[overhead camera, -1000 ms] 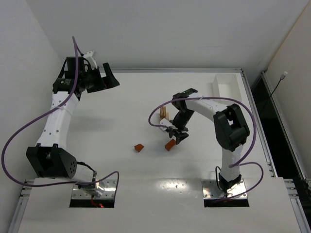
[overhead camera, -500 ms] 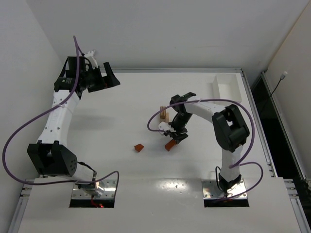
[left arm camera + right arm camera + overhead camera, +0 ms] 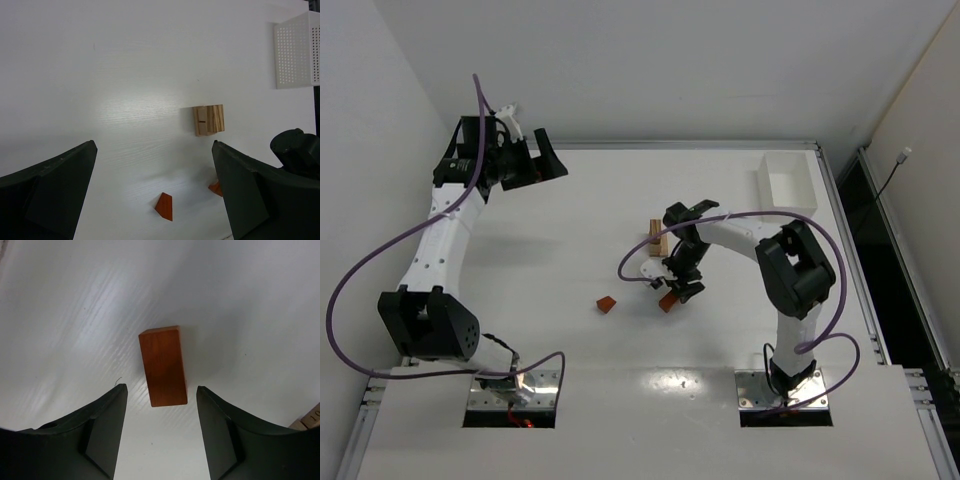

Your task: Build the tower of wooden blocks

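We see one reddish-brown block (image 3: pixel 162 365) lying flat on the white table (image 3: pixel 75 305), long axis running away from the camera, slightly skewed. The right gripper (image 3: pixel 161 389) is spread around its near end: a dark finger (image 3: pixel 107 430) on each side, white showing in both gaps, narrower on the right. A tan wood corner (image 3: pixel 306 421) pokes in at the lower right edge, too cropped to identify.

Left pincer (image 3: pixel 154 150) wide — right pincer (image 3: pixel 161 390) apart, low

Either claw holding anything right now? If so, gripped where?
Nothing is held. The right claw is open around the reddish-brown block, with gaps on both sides. The left claw is open and empty.
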Robot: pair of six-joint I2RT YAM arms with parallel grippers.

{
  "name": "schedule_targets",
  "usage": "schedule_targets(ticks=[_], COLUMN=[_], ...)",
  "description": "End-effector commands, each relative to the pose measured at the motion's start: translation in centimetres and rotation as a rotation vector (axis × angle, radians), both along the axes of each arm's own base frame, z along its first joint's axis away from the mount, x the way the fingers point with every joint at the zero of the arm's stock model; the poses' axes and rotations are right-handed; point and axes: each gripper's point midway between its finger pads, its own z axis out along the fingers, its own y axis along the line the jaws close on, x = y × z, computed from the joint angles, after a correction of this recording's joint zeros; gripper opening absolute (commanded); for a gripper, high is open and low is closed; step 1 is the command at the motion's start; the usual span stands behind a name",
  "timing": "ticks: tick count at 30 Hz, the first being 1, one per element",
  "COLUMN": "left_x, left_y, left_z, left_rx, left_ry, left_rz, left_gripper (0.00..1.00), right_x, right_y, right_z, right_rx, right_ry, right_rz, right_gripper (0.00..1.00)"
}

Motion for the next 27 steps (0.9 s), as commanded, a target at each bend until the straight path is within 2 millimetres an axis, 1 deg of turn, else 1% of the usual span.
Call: schedule_targets(ticks=[1,5,6,8,10,11,16,17,19,20,23,25,26,27], left_x=[0.9,0.9,0.9,0.9,0.9,1.1,1.2,1.2,1.2,1.2,1.2,1.2,1.4,1.4], left_y=[0.2,0.2,0.2,0.2,0.2,0.2,0.3,0.3,0.3,0.3,0.3,0.3,0.3,0.3], left_z=[2.4,2.4,2.8,2.8,2.8,2.5,2.4,2.4,2.4,2.4,2.4,2.4,2.1,2.1], left_rx=[-0.018,-0.018,-0.018,-0.018,-0.018,-0.018,-0.013,-0.013,-0.013,-0.013,-0.013,-0.013,-0.013,-0.013], left_ry=[-0.068,-0.068,-0.079,-0.079,-0.079,-0.07,-0.069,-0.069,-0.069,-0.069,-0.069,-0.069,-0.06,-0.06], left_rz=[0.004,0.004,0.004,0.004,0.004,0.004,0.011,0.011,0.011,0.011,0.011,0.011,0.011,0.011], left_gripper=[1.0,1.0,1.0,1.0,1.0,1.0,1.0,1.0,1.0,1.0,1.0,1.0,1.0,1.0], right_x=[0.5,0.9,1.2,0.8,0.8,0.8,1.0,0.8,1.1,0.9,1.5,1.1,1.3,1.3], right_y=[0.9,0.7,0.7,0.6,0.4,0.8,0.7,0.4,0.5,0.5,0.7,0.5,0.5,0.5], right_z=[1.2,0.6,0.5,0.5,0.2,0.2,0.0,-0.3,-0.5,-0.6,-0.6,-1.2,-1.2,-1.2], right_rx=[0.034,0.023,0.021,0.012,0.003,0.01,0.004,-0.009,-0.003,-0.018,-0.014,-0.027,-0.031,-0.031], right_ry=[-0.047,-0.07,-0.084,-0.087,-0.093,-0.102,-0.114,-0.11,-0.12,-0.123,-0.145,-0.148,-0.158,-0.158], right_rz=[-0.023,-0.03,-0.03,-0.02,-0.02,-0.011,-0.019,-0.018,-0.028,-0.031,-0.031,-0.022,-0.03,-0.03], right_gripper=[0.55,0.55,0.55,0.55,0.53,0.52,0.5,0.48,0.45,0.45,0.45,0.45,0.45,0.42])
